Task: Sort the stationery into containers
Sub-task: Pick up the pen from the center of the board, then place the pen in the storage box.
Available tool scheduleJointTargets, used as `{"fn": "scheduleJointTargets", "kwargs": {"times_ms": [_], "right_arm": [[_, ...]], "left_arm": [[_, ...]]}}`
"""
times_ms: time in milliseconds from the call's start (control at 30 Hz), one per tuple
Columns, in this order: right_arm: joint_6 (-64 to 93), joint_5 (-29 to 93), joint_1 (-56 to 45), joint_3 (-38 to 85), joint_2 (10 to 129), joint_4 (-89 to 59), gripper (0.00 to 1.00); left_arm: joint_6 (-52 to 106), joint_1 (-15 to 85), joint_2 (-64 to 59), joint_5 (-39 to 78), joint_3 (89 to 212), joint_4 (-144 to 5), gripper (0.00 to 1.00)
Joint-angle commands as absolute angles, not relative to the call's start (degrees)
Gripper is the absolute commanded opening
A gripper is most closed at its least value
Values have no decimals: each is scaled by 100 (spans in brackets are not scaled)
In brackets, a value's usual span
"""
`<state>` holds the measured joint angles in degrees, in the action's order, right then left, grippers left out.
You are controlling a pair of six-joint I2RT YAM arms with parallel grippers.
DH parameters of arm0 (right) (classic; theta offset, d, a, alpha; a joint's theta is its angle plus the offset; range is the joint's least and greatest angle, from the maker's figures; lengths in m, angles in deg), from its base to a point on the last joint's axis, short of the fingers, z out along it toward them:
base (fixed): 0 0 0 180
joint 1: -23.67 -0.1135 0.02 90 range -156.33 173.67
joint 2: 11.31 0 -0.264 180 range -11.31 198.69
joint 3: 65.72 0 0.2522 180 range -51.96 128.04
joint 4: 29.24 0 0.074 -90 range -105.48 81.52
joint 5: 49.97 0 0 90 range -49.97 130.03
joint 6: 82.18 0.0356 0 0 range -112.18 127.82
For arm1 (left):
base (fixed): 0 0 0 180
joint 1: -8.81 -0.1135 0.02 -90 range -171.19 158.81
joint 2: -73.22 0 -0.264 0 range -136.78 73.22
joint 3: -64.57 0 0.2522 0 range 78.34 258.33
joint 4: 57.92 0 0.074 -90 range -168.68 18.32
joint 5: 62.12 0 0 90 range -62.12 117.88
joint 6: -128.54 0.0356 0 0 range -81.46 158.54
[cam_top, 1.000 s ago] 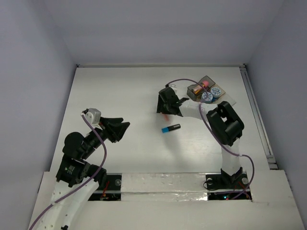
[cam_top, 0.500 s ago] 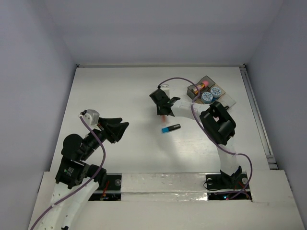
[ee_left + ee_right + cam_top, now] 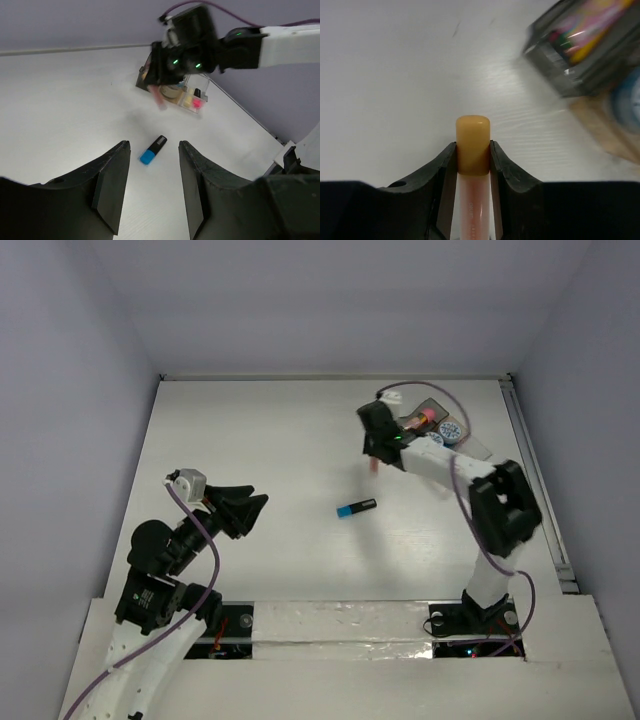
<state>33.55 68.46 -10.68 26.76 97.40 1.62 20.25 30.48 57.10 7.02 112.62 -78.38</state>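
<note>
Right arm extended; right end effector point(image 3: 472, 149) clamps amber-capped pink stick point(image 3: 472, 131) near trays point(image 3: 433, 404).

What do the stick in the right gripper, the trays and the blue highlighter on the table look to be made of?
The stick in the right gripper is likely plastic: matte opaque amber cap, pale pink, seemingly translucent barrel. The trays look like translucent plastic; contents show through the smoky wall, though blurred. The blue highlighter is probably smooth plastic, in blue and black sections.
</note>
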Motion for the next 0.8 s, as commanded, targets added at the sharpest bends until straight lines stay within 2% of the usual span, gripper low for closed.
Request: {"fn": "scheduleJointTargets", "kwargs": {"times_ms": [0, 133, 267, 433, 767], "right_arm": [[3910, 7149, -386, 2005, 8338, -607, 8], [4306, 7229, 466, 574, 7204, -888, 9], [4525, 7036, 1328, -35, 6386, -985, 10], [4675, 6422, 2207, -213, 6454, -1047, 10], [4825, 5981, 2683, 16, 7139, -1179, 16]], "left_arm": [[2052, 3034, 5828, 679, 11261, -7599, 41], [2061, 3034, 5872, 652, 11252, -7590, 41], [2061, 3034, 5863, 609, 11252, -7581, 41], [2061, 3034, 5872, 626, 11252, -7581, 41], [2061, 3034, 5863, 652, 11252, -7590, 41]]}}
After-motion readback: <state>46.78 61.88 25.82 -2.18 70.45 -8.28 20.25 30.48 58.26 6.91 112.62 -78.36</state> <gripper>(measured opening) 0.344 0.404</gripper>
